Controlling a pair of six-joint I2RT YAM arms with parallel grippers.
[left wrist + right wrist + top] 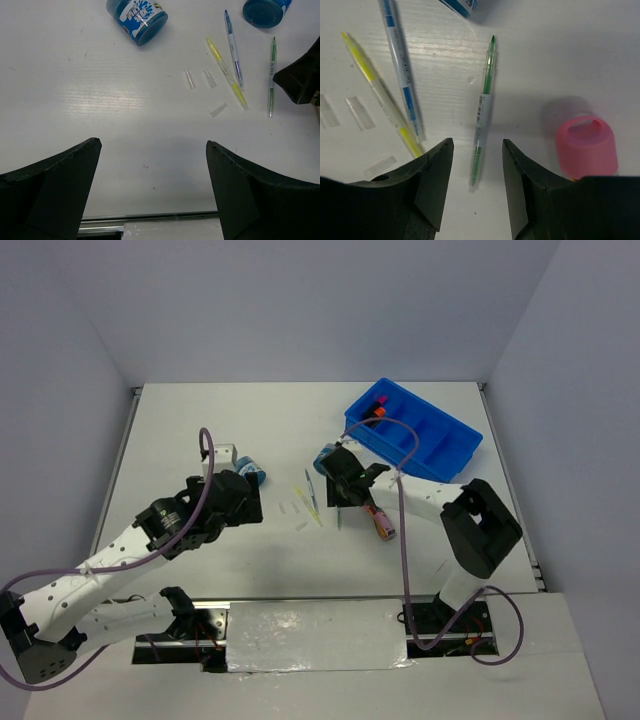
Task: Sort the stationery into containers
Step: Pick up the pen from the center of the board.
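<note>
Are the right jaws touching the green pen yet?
Apart. The right wrist view shows the green pen lying between the jaws of the right gripper, with bare table on both sides of the pen.

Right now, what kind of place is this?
Probably a robot lab workcell: a white table closed in by grey walls, a left arm and a right arm mounted at its near edge, and pens laid beside a blue tray.

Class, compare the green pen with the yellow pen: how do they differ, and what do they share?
The green pen lies between the right gripper's fingers; the yellow pen lies outside them, beside the blue pen. The green pen wears a white barcode label; the yellow pen has a clear middle between yellow ends. Both are thin and lie flat.
</note>
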